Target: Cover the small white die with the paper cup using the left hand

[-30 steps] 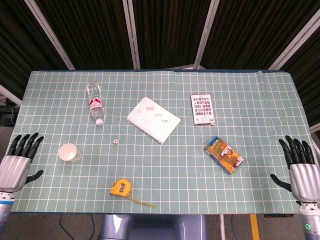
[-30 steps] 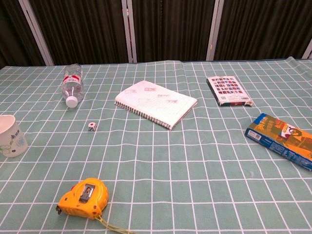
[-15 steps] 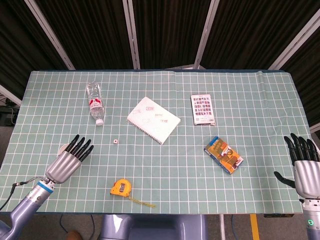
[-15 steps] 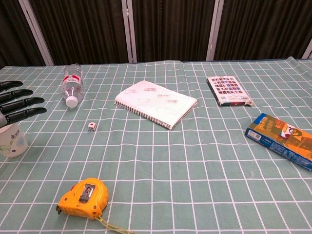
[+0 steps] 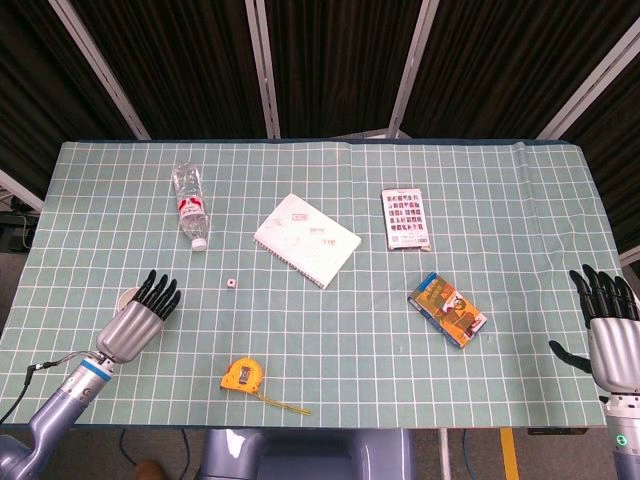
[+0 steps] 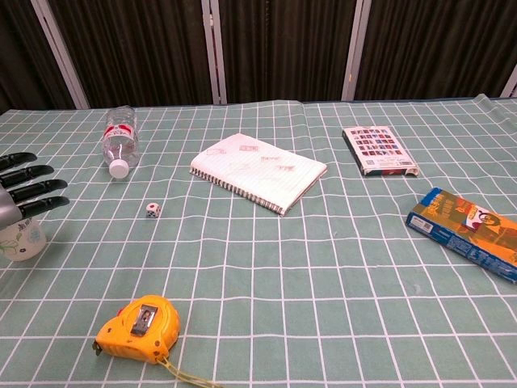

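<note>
The small white die [image 5: 231, 284] [image 6: 153, 210] lies on the green grid mat, right of the paper cup. The white paper cup [image 5: 128, 296] [image 6: 22, 241] stands upright near the table's left edge, mostly hidden by my left hand. My left hand [image 5: 140, 314] [image 6: 24, 190] is low down at the cup with fingers stretched out and apart, holding nothing. My right hand [image 5: 611, 330] is open at the table's right edge, far from both, and shows only in the head view.
A water bottle [image 5: 189, 206] lies behind the die. A spiral notebook [image 5: 306, 239], a card box [image 5: 405, 218] and a colourful box [image 5: 447, 309] lie to the right. A yellow tape measure [image 5: 244, 375] sits near the front edge.
My left hand came in from the table's left edge to the cup, then drew slightly back and lower. The right hand shifted a little right. Cup and die have not moved.
</note>
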`<action>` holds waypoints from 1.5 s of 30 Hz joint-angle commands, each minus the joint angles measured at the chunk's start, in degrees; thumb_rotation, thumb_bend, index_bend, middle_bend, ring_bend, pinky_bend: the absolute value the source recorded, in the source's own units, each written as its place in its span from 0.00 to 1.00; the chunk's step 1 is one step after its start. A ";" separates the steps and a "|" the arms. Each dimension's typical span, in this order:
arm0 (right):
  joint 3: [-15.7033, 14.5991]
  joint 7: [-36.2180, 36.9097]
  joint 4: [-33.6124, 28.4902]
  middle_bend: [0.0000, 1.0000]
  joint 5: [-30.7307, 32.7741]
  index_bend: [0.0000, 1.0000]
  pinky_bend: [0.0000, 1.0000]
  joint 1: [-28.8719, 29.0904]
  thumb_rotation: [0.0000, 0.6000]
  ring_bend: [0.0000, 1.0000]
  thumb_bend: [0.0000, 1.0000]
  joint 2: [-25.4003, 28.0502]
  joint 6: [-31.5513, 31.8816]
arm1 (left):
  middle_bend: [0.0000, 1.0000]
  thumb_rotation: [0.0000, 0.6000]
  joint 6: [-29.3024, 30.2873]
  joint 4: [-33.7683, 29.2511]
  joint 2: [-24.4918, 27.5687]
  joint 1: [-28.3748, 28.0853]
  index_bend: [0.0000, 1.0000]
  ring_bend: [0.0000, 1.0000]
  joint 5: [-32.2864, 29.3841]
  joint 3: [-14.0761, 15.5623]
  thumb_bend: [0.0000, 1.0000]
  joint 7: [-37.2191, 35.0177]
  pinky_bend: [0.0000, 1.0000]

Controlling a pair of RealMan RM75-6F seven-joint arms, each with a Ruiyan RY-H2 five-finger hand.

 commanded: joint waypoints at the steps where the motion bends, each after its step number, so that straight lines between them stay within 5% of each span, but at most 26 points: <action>1: 0.08 0.00 0.15 0.00 0.21 0.00 0.00 0.11 1.00 0.00 0.00 -0.09 -0.20 | 0.27 1.00 1.10 2.92 -1.96 -0.33 0.36 0.25 0.31 0.24 0.00 -0.71 0.24; 5: 0.17 0.19 0.45 0.00 0.51 0.00 0.00 0.23 1.00 0.00 0.00 -0.14 -0.49 | 0.39 1.00 3.44 5.70 -3.54 -0.37 0.49 0.34 0.45 -0.07 0.00 -3.08 0.34; 12: 0.07 0.16 0.54 0.00 0.48 0.00 0.00 0.37 1.00 0.00 0.00 -0.23 -0.73 | 0.42 1.00 4.78 3.80 -2.86 -0.09 0.52 0.37 -3.24 -1.95 0.00 -11.35 0.38; 15: 0.02 0.04 0.54 0.00 0.45 0.00 0.00 0.43 1.00 0.00 0.00 -0.29 -0.80 | 0.42 1.00 4.98 0.02 -1.25 -0.16 0.52 0.37 -6.60 -4.06 0.00 -20.92 0.38; 20: 0.04 -0.25 0.41 0.00 0.59 0.00 0.00 0.54 1.00 0.00 0.00 -0.38 -0.97 | 0.41 1.00 1.11 -7.93 2.77 -0.93 0.52 0.37 -14.36 -8.24 0.00 -51.12 0.37; 26: 0.15 -0.67 0.57 0.00 1.12 0.00 0.00 0.78 1.00 0.00 0.00 -0.55 -1.52 | 0.40 1.00 -7.96 -8.20 4.35 -3.61 0.52 0.36 -17.98 -8.84 0.00 -73.73 0.35; 37: 0.46 -1.34 1.13 0.00 2.46 0.00 0.00 1.04 1.00 0.00 0.00 -0.87 -2.38 | 0.38 1.00 -16.09 1.08 -0.98 -7.07 0.50 0.34 -19.33 -7.34 0.00 -84.66 0.34; 39: 0.48 -1.50 1.14 0.00 2.67 0.00 0.00 1.08 1.00 0.00 0.00 -0.89 -2.56 | 0.30 1.00 -16.71 2.10 -1.47 -7.33 0.45 0.28 -19.08 -6.88 0.00 -85.86 0.31; 42: 0.52 -1.73 1.12 0.00 2.91 0.00 0.00 1.11 1.00 0.00 0.00 -0.90 -2.67 | 0.04 1.00 -16.70 2.55 -0.91 -7.70 0.13 0.05 -17.12 -5.47 0.00 -86.59 0.09; 43: 0.53 -1.78 1.08 0.00 2.95 0.00 0.00 1.12 1.00 0.00 0.00 -0.91 -2.68 | 0.00 1.00 -15.80 2.56 -0.60 -7.63 0.04 0.00 -16.36 -5.14 0.00 -85.82 0.03; 45: 0.52 -1.85 0.97 0.00 2.97 0.00 0.00 1.15 1.00 0.00 0.00 -0.89 -2.74 | 0.00 1.00 -12.57 2.31 0.01 -7.22 0.00 0.00 -14.76 -4.79 0.00 -81.73 0.00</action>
